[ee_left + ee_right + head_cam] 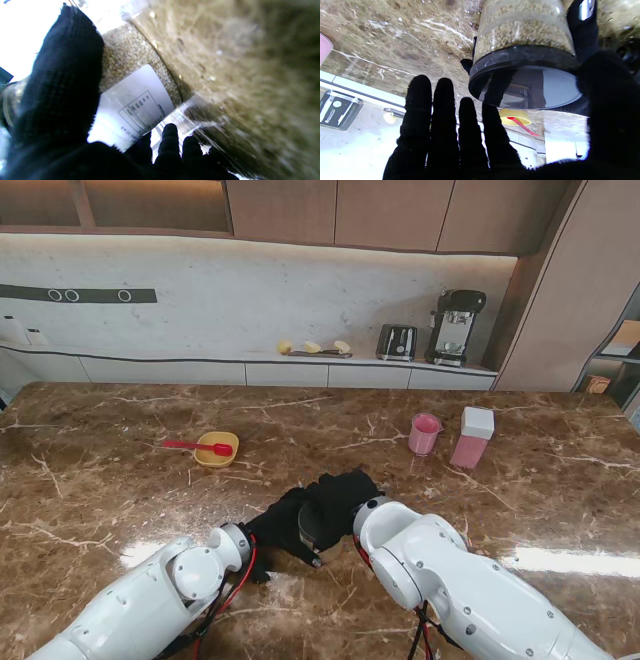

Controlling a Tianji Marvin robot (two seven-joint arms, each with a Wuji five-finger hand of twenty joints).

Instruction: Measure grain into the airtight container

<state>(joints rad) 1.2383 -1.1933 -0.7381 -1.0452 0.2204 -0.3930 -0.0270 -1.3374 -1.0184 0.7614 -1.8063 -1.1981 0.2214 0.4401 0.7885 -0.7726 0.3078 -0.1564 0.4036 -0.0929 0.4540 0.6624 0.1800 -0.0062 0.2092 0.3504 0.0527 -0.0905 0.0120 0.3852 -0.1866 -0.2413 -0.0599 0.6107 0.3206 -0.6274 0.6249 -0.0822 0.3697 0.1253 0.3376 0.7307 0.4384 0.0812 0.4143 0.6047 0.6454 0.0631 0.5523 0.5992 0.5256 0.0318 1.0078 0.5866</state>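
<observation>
Grain jar (523, 30) sits capped, gripped by the left hand (278, 525); the right hand (340, 495) hovers with fingers (445, 120) straight beside the black lid (520, 62). Scooping into the pink container (472, 437) apparently remains.

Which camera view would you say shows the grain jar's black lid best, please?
The right wrist view: the lid sits mid-frame, its dark rim and glossy face clear, above the grain. The left wrist view shows only the jar's side and label. In the stand view, both hands hide it.
</observation>
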